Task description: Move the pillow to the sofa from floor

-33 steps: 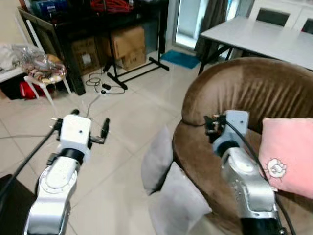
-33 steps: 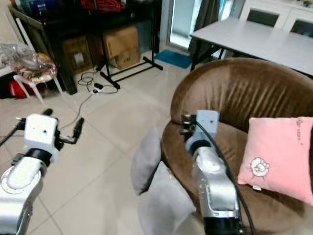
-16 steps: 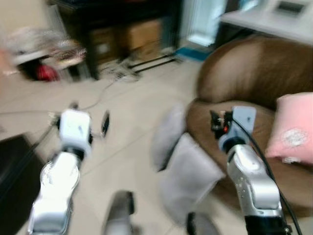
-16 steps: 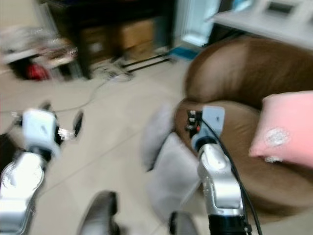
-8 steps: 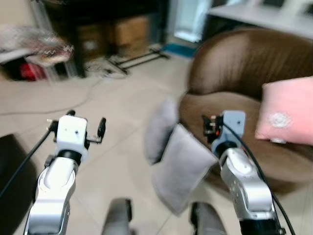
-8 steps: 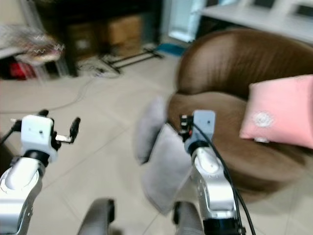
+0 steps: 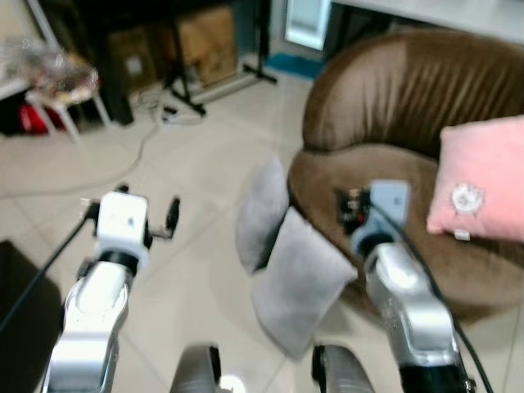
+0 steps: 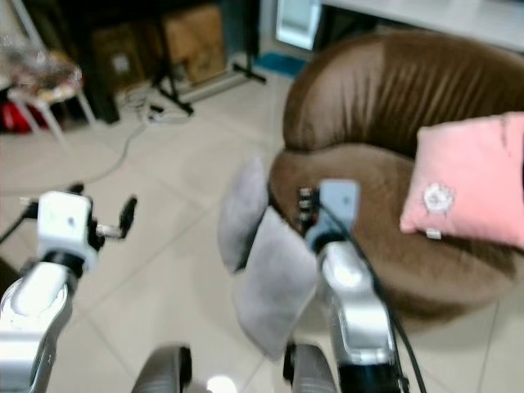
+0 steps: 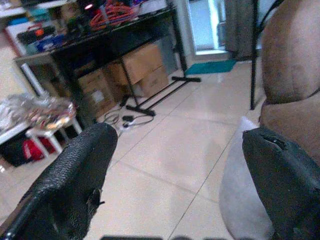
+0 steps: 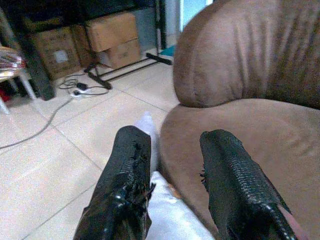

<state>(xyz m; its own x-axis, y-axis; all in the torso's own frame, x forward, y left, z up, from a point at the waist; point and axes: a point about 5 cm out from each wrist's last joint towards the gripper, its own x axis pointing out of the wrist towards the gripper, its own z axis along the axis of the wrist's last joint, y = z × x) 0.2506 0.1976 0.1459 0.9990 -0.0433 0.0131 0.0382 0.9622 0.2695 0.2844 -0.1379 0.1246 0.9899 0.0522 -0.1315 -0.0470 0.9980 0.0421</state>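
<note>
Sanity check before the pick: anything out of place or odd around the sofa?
Yes: two grey fabric pillows are on the tiled floor, leaning against the front of the round brown sofa instead of on its seat: the nearer one, the farther one. The pink pillow sits properly on the seat. Both grippers, left and right, are open, holding nothing.

The left gripper (image 9: 175,175) holds its fingers (image 9: 75,175) wide apart over tiled floor (image 9: 170,150). Between them, nearer one fingertip, stands a grey pillow (image 9: 245,195) against the brown sofa (image 9: 290,65). Beyond lie boxes (image 9: 142,67) and cables (image 9: 130,119).
</note>
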